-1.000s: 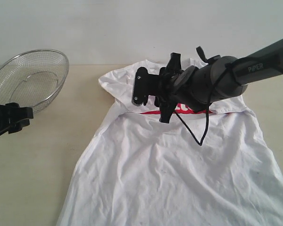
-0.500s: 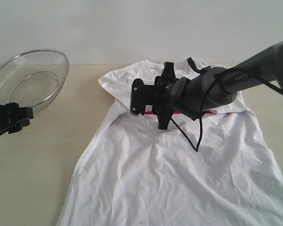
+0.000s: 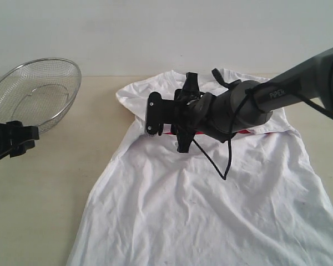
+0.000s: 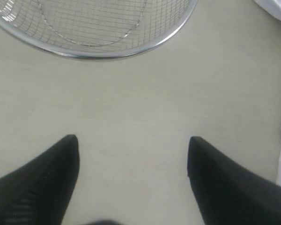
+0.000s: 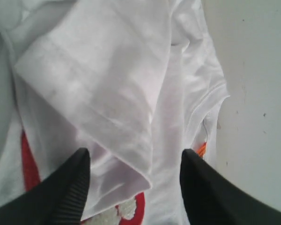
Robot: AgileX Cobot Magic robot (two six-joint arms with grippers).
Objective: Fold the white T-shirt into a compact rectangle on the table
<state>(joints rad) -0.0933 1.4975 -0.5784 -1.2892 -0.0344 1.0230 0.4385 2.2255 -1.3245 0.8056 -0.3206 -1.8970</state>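
Note:
The white T-shirt lies spread on the table, hem toward the near edge, with a strip of red lettering showing under a fold across the chest. My right gripper reaches in from the right and hangs open over the shirt's far left part. In the right wrist view the gripper straddles a folded sleeve edge without pinching it; the orange neck tag shows beside one finger. My left gripper stands open over bare table, off the shirt.
A wire mesh basket sits tilted at the far left, just beyond the left gripper; its rim shows in the left wrist view. A pale wall runs behind the table. A black cable dangles from the right arm over the shirt.
The right arm has swung left and a little lower over the shirt, jaws unchanged. The left gripper and the shirt have not moved.

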